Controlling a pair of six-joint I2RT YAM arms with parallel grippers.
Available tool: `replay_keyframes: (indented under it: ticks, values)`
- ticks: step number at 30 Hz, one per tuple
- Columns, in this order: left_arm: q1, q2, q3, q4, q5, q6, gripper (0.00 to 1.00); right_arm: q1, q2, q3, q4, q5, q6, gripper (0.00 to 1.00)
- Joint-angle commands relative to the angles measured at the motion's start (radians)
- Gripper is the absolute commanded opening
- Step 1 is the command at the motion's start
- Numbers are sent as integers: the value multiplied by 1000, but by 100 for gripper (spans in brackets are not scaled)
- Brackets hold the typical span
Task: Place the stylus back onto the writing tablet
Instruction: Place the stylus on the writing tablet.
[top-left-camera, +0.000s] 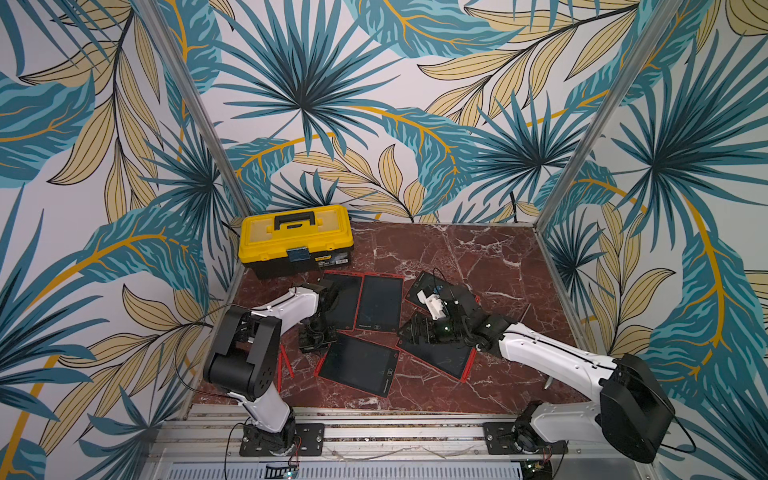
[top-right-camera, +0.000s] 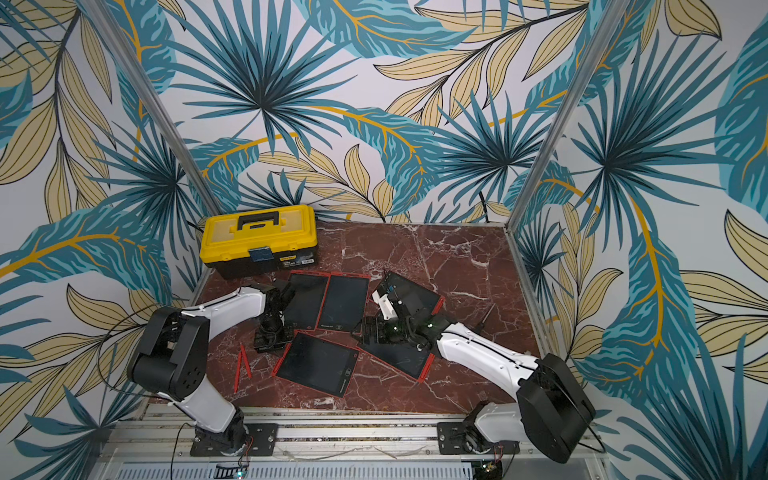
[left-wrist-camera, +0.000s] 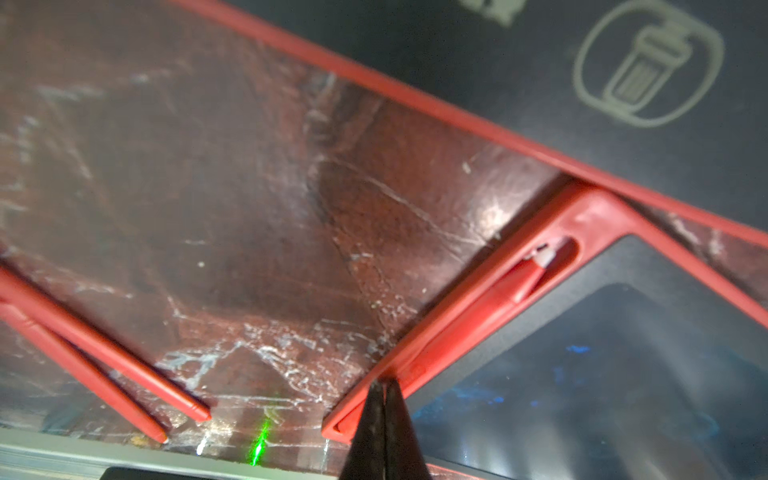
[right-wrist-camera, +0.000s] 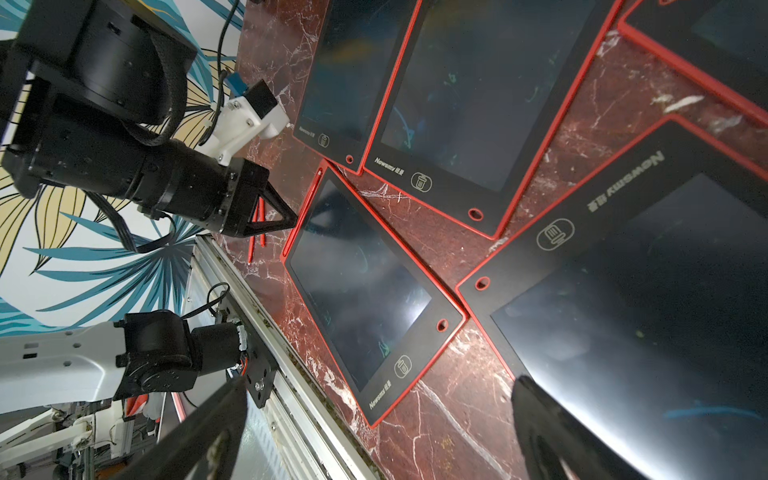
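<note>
A red stylus (left-wrist-camera: 524, 282) lies in the slot along the red side edge of the nearest writing tablet (left-wrist-camera: 602, 365), its white tip showing. That tablet (top-left-camera: 359, 365) is black with a red rim and lies flat near the table's front. My left gripper (left-wrist-camera: 384, 386) is shut with nothing between its fingers, its tips resting on that slotted edge (right-wrist-camera: 293, 220). Two more red styluses (left-wrist-camera: 104, 349) lie loose on the marble to the left of the tablet (top-right-camera: 243, 365). My right gripper (right-wrist-camera: 374, 415) is open and hovers above another tablet (top-left-camera: 440, 361) on the right.
Several more red-rimmed tablets (top-left-camera: 380, 301) lie side by side and overlapping in mid-table. A yellow toolbox (top-left-camera: 295, 239) stands at the back left. Patterned walls close in three sides, and an aluminium rail (top-left-camera: 374, 428) runs along the front.
</note>
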Motion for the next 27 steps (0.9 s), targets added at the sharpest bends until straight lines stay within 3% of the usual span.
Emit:
replay_keyframes:
  ticks: [1, 14, 27]
  values:
    - [-4, 20, 29, 26, 1, -6, 6, 7, -3, -10, -9, 12, -10, 99]
    - [-8, -29, 60, 25, 9, -14, 4, 6, -3, -9, -8, 14, -11, 99]
    - [-7, 25, 83, 34, -1, -5, 1, 8, -2, -10, -9, 14, -10, 99]
